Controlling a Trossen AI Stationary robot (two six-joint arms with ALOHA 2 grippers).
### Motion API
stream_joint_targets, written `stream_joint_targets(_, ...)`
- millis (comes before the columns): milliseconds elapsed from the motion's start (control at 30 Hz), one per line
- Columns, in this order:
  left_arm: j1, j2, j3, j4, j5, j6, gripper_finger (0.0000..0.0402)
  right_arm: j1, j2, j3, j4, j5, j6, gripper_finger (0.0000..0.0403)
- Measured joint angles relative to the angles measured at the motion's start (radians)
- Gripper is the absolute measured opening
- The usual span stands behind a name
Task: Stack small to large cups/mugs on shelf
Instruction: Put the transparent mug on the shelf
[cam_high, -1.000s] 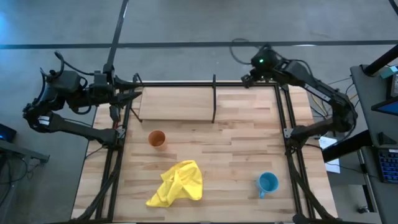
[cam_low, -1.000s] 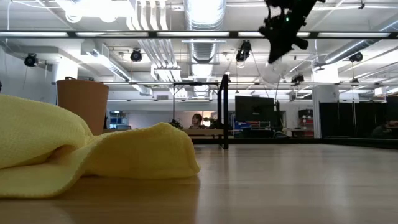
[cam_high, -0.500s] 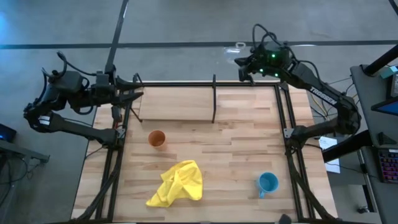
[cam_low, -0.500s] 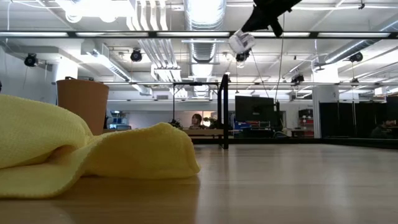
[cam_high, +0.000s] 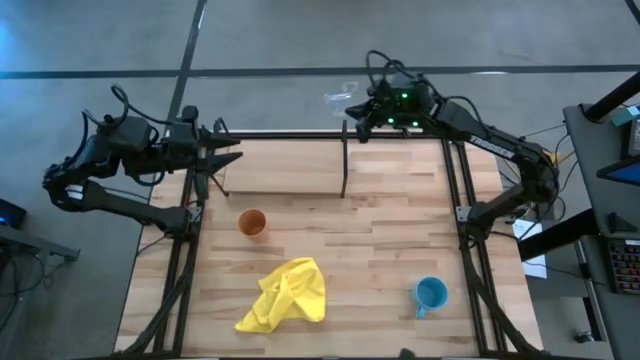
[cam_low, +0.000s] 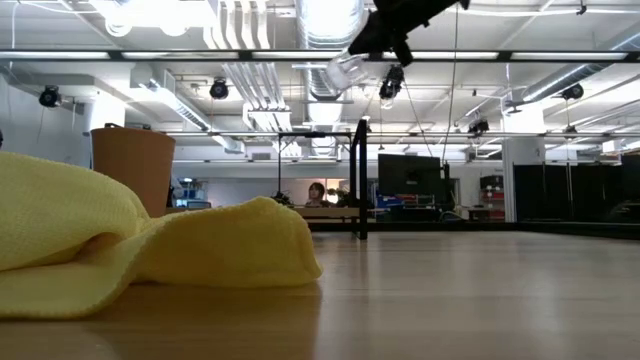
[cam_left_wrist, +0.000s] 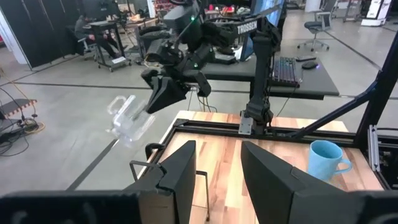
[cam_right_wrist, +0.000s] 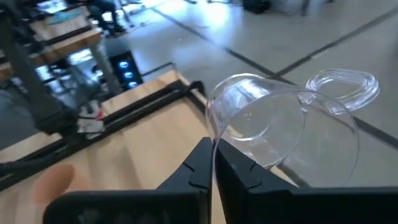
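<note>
A clear glass cup with a handle is in my right gripper, which is shut on it. Both are high over the table's far edge, near the shelf's black divider; the low view has the cup well above the table. An orange tumbler stands upright on the tabletop in front of the pale shelf board. The blue mug stands near the table's right near corner. My left gripper is open at the shelf's left end, touching nothing. My right gripper pinches the glass cup's wall at its rim, with one finger on each side of the wall. The cup is lifted clear and lies tilted on its side, its handle on the far side from the fingers.
A crumpled yellow cloth lies on the tabletop near the near edge, left of the blue mug. Black metal rods frame the table's sides and the shelf. Bare wood lies between tumbler, cloth and mug.
My right gripper has swung toward the table's left along the far edge, rising and turning as it went. It carried the glass cup from above the far right corner to a spot over the shelf's divider. My left arm has stayed still.
</note>
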Motion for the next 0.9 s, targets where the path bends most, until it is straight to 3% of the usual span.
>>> stream_joint_targets(300, 0.000, -0.002, 0.000, 0.000, 0.000, 0.000, 0.0116, 0.037, 0.125, 0.132, -0.047, -0.104, -0.063, 0.0008)
stream_joint_targets(567, 0.000, -0.003, 0.000, -0.001, 0.000, 0.000, 0.0116, 0.051, 0.239, 0.295, -0.349, -0.113, -0.259, 0.0008)
stream_joint_targets(900, 0.000, -0.003, 0.000, -0.003, 0.000, 0.000, 0.0116, 0.060, 0.391, 0.505, -0.526, -0.113, -0.379, 0.0008)
